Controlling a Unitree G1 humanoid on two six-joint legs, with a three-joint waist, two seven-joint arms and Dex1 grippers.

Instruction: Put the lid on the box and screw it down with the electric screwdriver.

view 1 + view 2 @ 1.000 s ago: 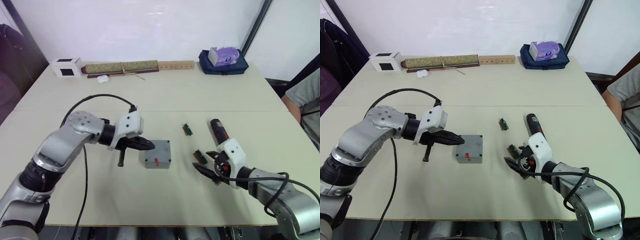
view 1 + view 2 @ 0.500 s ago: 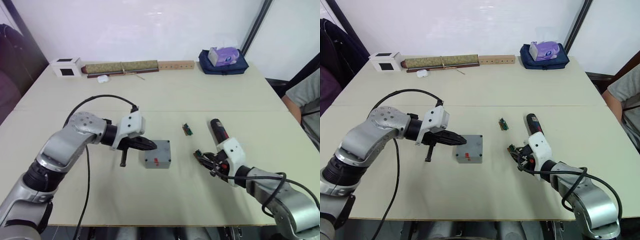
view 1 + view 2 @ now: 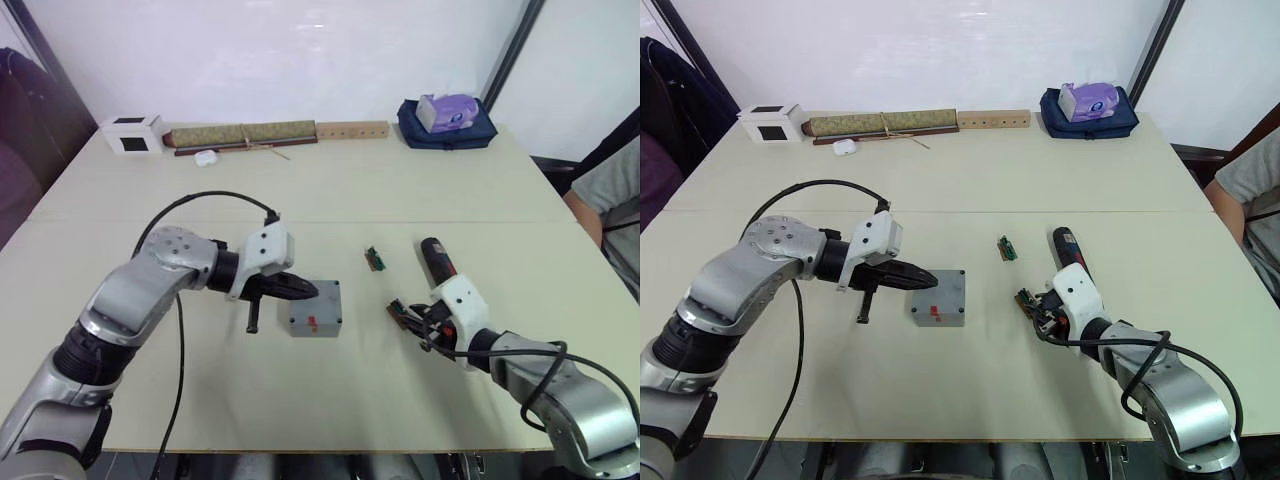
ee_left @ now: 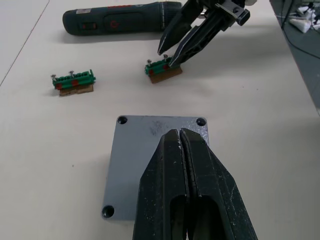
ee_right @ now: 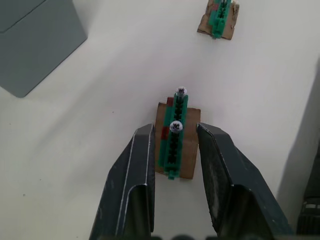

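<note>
Right gripper (image 5: pixel 172 150) spread astride nearer green screw holder (image 5: pixel 173 135), apparently to pick a screw. Left gripper (image 4: pixel 182 137) closed, tips hovering above box (image 3: pixel 316 308); electric screwdriver (image 3: pixel 438 260) lying untouched just beyond.

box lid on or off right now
On. The lid sits flush over the box; the shut left claw hovers above it.

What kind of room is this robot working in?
Probably a lab or workshop test bench. A plain table holds a grey box, an electric screwdriver and small green screw holders, with a tissue pack at the back.
</note>
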